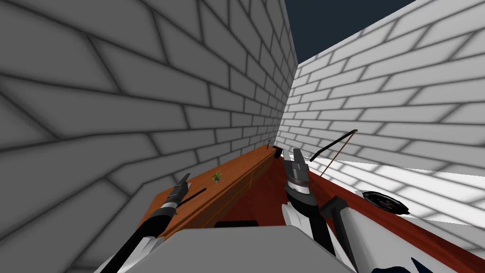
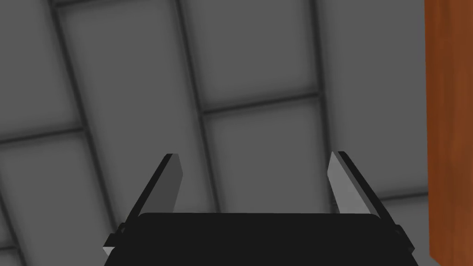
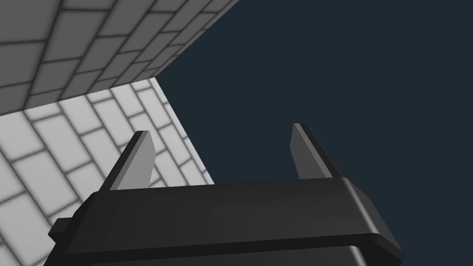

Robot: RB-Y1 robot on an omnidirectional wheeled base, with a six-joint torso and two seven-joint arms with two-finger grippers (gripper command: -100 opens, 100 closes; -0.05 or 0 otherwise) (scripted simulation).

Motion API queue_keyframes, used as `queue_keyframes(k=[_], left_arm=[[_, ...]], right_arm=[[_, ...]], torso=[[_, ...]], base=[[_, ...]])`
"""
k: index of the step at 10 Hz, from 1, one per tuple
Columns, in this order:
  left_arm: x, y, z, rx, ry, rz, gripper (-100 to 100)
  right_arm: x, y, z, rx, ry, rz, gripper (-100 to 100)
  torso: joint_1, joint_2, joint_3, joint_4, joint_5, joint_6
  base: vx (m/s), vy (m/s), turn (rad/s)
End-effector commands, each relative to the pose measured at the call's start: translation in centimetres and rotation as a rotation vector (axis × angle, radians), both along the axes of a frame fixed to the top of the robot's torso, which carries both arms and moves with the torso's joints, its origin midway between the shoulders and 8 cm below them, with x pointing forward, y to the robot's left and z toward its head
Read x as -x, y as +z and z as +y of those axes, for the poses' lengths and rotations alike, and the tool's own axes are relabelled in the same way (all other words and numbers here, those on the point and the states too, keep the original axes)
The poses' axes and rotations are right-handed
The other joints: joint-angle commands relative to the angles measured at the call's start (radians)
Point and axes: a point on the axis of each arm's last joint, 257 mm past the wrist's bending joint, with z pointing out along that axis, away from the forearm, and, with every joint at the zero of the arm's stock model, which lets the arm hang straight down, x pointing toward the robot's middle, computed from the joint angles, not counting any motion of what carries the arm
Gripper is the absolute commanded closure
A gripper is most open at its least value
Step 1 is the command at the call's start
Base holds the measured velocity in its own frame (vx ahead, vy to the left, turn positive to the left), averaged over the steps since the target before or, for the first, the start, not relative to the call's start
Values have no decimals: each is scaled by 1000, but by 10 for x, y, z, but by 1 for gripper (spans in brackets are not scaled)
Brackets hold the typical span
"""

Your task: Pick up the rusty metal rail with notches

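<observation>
A thin dark bar (image 1: 193, 195) lies on the brown wooden top (image 1: 237, 173) that runs along the left brick wall; I cannot make out rust or notches on it. My left gripper (image 1: 184, 177) hovers just beside the bar's near end. In the left wrist view the left gripper (image 2: 256, 171) is open with nothing between its fingers, facing the grey brick wall with a wooden edge (image 2: 448, 129) to one side. My right gripper (image 1: 294, 155) is raised over the red-brown floor (image 1: 265, 199). The right gripper (image 3: 221, 148) is also open and empty.
A small green plant (image 1: 217, 177) stands on the wooden top beyond the bar. A dark curved strip with a thin brown line (image 1: 334, 144) leans at the right brick wall. A dark round object (image 1: 383, 201) lies at the right. Small dark items (image 1: 277, 151) sit at the top's far end.
</observation>
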Motion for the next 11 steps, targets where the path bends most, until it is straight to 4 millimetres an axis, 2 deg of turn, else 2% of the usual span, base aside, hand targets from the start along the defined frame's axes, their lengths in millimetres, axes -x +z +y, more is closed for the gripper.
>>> queue_keyframes(k=[1,2,4,5,6,7,8,9,10,11], left_arm=[[0,-18,10,18,19,51,-100],[9,-37,26,47,44,106,-100],[15,-51,31,51,56,135,-100],[30,-77,48,86,91,207,-100],[33,-83,50,88,97,219,-100],[51,-110,68,125,136,295,-100],[65,-125,83,143,164,343,-100],[78,-144,87,172,189,386,-100],[94,-158,102,201,222,431,-100],[105,-171,104,217,239,467,-100]], right_arm=[[0,0,0,0,0,0,0],[0,0,0,0,0,0,0],[0,0,0,0,0,0,0],[0,0,0,0,0,0,0],[0,0,0,0,0,0,0],[0,0,0,0,0,0,0],[0,0,0,0,0,0,0],[0,0,0,0,0,0,0],[0,0,0,0,0,0,0],[0,0,0,0,0,0,0]], torso=[[0,0,0,0,0,0],[0,0,0,0,0,-1],[0,0,0,0,0,0],[1,0,0,0,0,-1],[0,0,0,0,0,0],[1,0,0,0,0,-1],[0,0,0,0,0,0],[0,0,0,0,0,0],[0,0,0,0,0,-1],[0,0,0,0,0,0]], base=[[20,-18,-136],[23,-32,-246],[15,-12,-87],[13,-23,-248],[16,-16,-183],[27,-20,-285],[33,-35,-391],[22,-20,-213],[20,-15,-281],[15,-7,-167]])
